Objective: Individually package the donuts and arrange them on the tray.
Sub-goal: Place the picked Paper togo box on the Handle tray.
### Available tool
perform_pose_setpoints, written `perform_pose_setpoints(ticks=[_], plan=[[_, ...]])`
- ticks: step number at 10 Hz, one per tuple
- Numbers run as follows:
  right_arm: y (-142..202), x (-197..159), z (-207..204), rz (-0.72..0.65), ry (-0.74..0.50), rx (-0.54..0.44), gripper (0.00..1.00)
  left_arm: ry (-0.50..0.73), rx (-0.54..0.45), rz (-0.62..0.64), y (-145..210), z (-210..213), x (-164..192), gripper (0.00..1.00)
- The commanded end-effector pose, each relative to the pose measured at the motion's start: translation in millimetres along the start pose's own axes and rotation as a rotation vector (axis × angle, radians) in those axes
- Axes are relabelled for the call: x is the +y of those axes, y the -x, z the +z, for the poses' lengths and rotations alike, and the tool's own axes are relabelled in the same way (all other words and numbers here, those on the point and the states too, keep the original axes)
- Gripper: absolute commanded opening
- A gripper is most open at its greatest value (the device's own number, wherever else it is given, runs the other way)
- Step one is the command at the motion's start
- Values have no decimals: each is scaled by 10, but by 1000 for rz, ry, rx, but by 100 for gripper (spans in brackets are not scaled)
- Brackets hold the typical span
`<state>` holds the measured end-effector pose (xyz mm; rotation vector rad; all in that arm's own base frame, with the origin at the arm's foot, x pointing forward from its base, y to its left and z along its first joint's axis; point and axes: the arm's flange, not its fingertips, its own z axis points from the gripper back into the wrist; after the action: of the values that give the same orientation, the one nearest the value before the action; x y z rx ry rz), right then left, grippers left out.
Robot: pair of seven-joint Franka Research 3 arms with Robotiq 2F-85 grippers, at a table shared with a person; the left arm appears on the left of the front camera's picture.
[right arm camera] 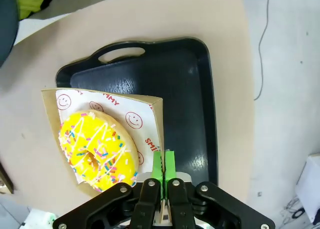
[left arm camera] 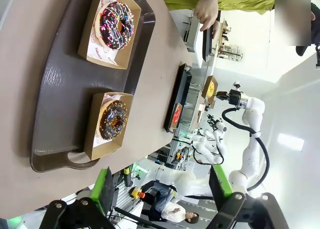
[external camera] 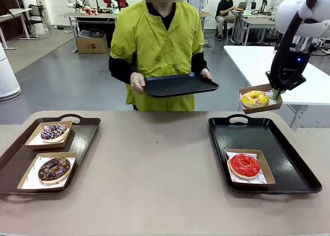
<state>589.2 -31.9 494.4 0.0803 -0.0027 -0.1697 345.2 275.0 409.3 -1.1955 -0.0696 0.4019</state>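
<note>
My right gripper [external camera: 277,94] [right arm camera: 163,165] is shut on the rim of a paper-lined cardboard box [right arm camera: 150,124]. The box holds the yellow donut [external camera: 254,98] [right arm camera: 97,151] in the air, above the far end of the black tray [external camera: 278,138] [right arm camera: 185,89]. A glossy red donut [external camera: 244,165] lies boxed on that tray. The brown tray [external camera: 82,138] [left arm camera: 60,89] on the left carries the sprinkled donut [external camera: 53,132] [left arm camera: 116,25] and the dark chocolate donut [external camera: 53,169] [left arm camera: 113,120], each in its own box. My left gripper [left arm camera: 161,186] hangs open above the table, off that tray's end.
A person in a yellow-green jacket stands at the far side, holding a dark tray [external camera: 178,85] level in both hands. Bare tabletop [external camera: 154,164] lies between the two trays. A white table [external camera: 258,61] stands behind my right arm.
</note>
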Motion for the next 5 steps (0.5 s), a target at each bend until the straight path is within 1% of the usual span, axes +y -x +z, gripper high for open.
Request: perform_pose_setpoints(ticks=[1, 5], plan=[[1, 8, 43, 2, 2, -5, 2, 4, 0, -7, 55, 7, -15, 100], [1, 1, 9, 0, 0, -2, 2, 4, 0, -7, 55, 7, -15, 100]])
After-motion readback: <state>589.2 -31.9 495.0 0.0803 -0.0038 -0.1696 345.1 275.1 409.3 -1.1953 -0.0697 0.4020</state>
